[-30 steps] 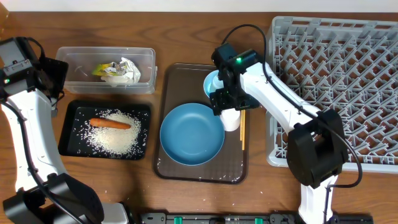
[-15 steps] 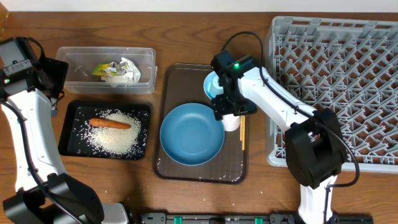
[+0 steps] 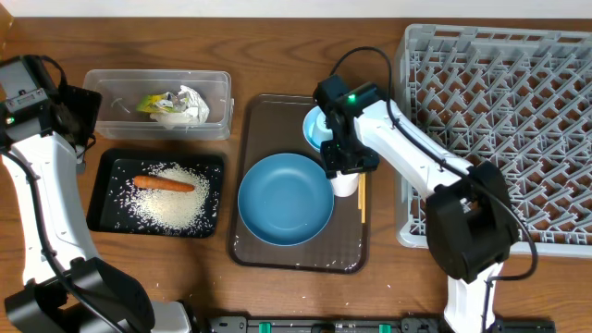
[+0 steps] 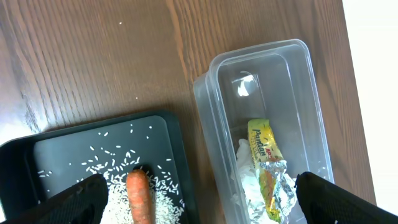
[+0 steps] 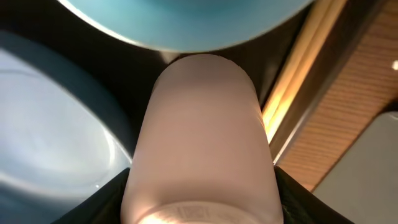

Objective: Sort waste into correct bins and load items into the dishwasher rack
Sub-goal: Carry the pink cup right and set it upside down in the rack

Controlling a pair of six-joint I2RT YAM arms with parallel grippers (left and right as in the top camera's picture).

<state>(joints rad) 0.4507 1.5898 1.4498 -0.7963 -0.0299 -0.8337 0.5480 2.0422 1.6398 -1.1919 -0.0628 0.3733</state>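
On the left, sorting looks done: rice [image 3: 171, 208] and carrot [image 3: 163, 183] lie in the black tray [image 3: 102, 199], tissue [image 3: 191, 106] and wrapper [image 3: 153, 104] in the clear tub [image 3: 102, 83], with the left gripper [image 4: 199, 186] wide open and empty above them. Loading is all left, I judge: the rack [image 3: 499, 129] at right holds nothing, while blue bowl [image 3: 285, 199], light-blue cup [image 3: 314, 125], chopsticks [image 3: 361, 199] and white cup [image 3: 345, 183] sit on the brown serving tray [image 3: 296, 257]. The right gripper [image 3: 342, 162] straddles the white cup, jaws partly open; whether they grip it I cannot tell.
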